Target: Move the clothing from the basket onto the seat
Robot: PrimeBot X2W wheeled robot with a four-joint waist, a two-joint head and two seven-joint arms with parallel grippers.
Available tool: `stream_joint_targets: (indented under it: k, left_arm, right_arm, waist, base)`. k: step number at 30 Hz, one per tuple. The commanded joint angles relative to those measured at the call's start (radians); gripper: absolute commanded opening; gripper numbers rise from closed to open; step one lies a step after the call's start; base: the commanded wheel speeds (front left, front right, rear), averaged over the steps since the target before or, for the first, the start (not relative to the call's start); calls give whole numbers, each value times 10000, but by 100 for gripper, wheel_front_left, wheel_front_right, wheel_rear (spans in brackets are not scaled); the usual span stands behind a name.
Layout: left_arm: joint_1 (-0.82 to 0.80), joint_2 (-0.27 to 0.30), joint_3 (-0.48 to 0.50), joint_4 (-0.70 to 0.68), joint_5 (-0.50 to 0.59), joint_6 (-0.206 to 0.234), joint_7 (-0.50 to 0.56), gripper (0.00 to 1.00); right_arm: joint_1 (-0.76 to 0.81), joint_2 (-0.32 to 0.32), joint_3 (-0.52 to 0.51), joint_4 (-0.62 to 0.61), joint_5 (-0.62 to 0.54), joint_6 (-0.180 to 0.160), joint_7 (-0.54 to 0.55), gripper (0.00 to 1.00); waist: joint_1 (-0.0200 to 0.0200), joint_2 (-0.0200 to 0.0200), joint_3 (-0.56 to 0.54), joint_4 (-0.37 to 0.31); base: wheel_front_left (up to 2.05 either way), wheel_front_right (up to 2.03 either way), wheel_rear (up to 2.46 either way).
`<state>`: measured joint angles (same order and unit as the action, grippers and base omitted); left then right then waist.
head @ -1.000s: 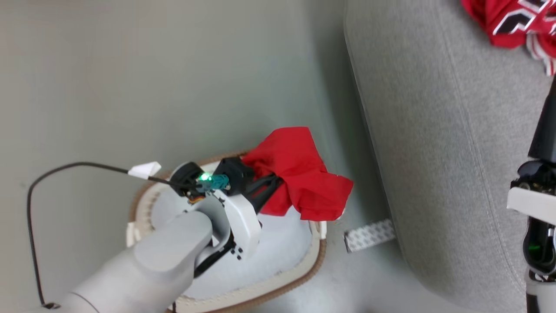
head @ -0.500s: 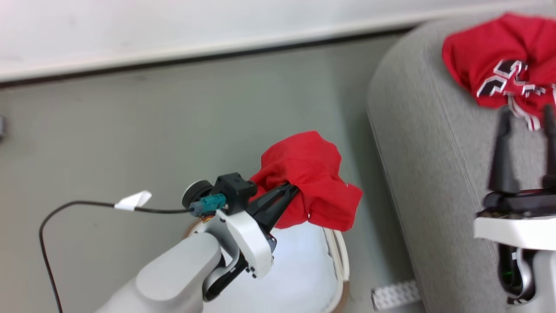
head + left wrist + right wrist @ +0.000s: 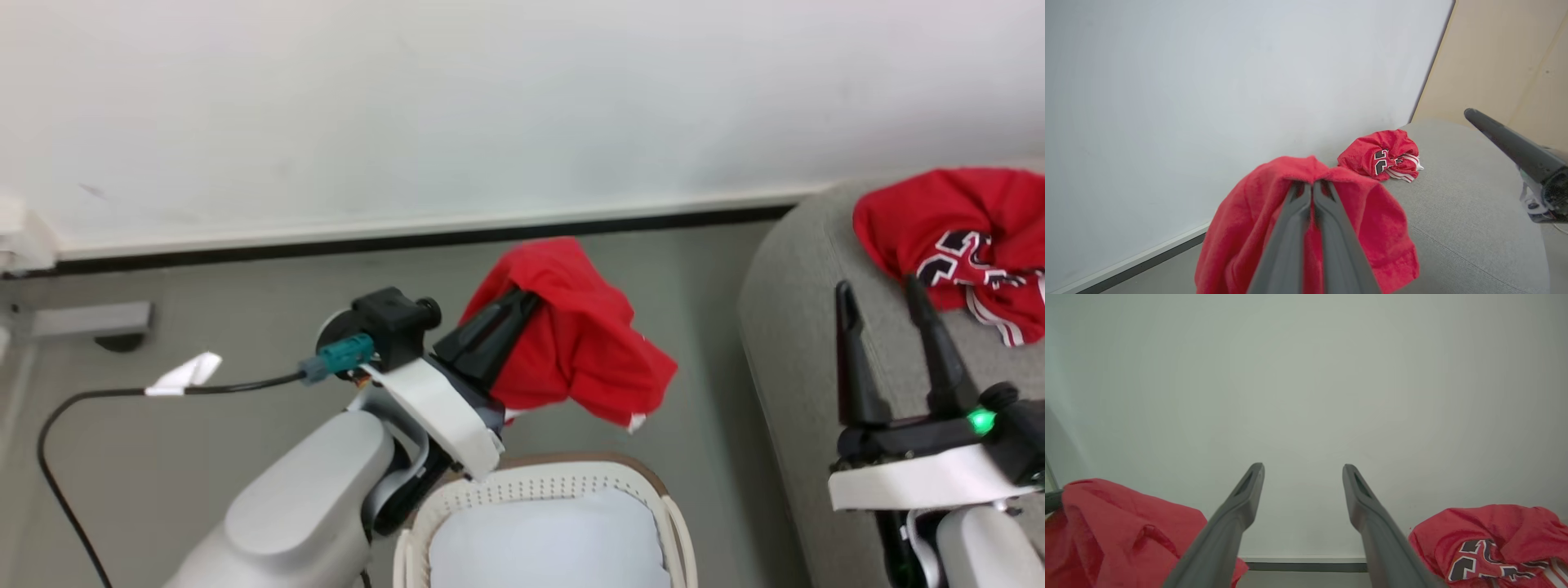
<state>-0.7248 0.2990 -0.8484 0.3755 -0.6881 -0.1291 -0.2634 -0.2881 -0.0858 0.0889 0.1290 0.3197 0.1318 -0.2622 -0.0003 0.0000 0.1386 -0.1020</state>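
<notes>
Clothing (image 3: pixel 1380 155): half delivered.
Numbered garment (image 3: pixel 955 220) lies on seat (image 3: pixel 800 327); left tool (image 3: pixel 1312 185) clamps plain garment (image 3: pixel 580 343) clear of basket (image 3: pixel 522 490); right tool (image 3: pixel 878 286) spread, empty.

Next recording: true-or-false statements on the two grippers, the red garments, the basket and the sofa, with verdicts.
1. The left gripper is shut on a plain red soft garment. True.
2. The right gripper grips the red garment with navy-and-white numerals. False: its jaws stand open and empty; that garment lies bunched on the light grey fabric sofa.
3. The white perforated plastic basket with a tan rim holds a garment. False: the part of its inside in view shows bare pale bottom.
4. The held garment hangs clear of the sofa. True.
</notes>
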Motion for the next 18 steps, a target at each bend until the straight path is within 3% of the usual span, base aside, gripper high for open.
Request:
stream_joint_targets:
  k: [1, 18]
  left_arm:
    - [143, 38, 119, -69, -10, 38, -17, 0]
    - [-43, 309, 879, -1309, -462, 612, 244, 0]
  right_arm:
    - [163, -11, 65, 54, 140, -22, -19, 100]
    - [885, 80, 1644, 619, 426, -23, -19, 100]
  waist:
    - [3, 0, -309, 228]
    - [3, 0, -1001, 685]
  base:
    - [0, 0, 0]
    - [0, 0, 0]
